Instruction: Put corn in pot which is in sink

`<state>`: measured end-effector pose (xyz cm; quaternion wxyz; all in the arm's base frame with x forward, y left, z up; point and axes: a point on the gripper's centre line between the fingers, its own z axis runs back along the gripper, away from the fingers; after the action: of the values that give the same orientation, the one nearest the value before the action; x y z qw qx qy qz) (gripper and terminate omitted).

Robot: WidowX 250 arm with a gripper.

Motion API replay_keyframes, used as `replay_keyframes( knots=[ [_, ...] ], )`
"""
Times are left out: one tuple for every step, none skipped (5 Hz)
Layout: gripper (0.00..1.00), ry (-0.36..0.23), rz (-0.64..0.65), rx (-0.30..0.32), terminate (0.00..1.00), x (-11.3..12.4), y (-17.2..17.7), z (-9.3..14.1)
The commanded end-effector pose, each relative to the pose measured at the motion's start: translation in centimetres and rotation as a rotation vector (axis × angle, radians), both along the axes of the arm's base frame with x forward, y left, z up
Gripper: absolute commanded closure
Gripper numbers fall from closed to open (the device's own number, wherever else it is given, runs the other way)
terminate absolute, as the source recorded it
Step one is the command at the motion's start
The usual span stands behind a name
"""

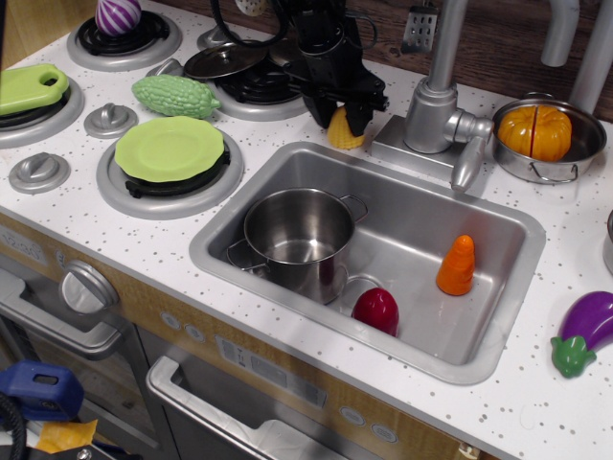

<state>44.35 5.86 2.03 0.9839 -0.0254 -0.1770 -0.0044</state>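
The yellow ribbed corn [338, 132] stands on the white counter just behind the sink's [287, 158] back rim, left of the faucet base. My black gripper [340, 120] has come down over it, with one finger on each side, pressed against the corn, which still rests on the counter. The shiny steel pot [297, 240] with two loop handles stands upright and empty in the left part of the sink, in front of and below the gripper.
An orange carrot [458, 265] and a red toy [376, 310] are in the sink. The faucet [436, 96] is right of the gripper. A green gourd [176, 96], a pan lid [226, 59], a green plate [169, 149], a pumpkin bowl [546, 139] and an eggplant [586, 329] are on the counter.
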Motion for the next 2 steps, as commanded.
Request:
replay_keyframes(
  knots=[
    [1.00, -0.041, 0.038, 0.063, 0.00, -1.1, 0.3, 6.0],
    [1.00, -0.008, 0.094, 0.064, 0.00, -3.2, 0.1, 7.2]
  ],
)
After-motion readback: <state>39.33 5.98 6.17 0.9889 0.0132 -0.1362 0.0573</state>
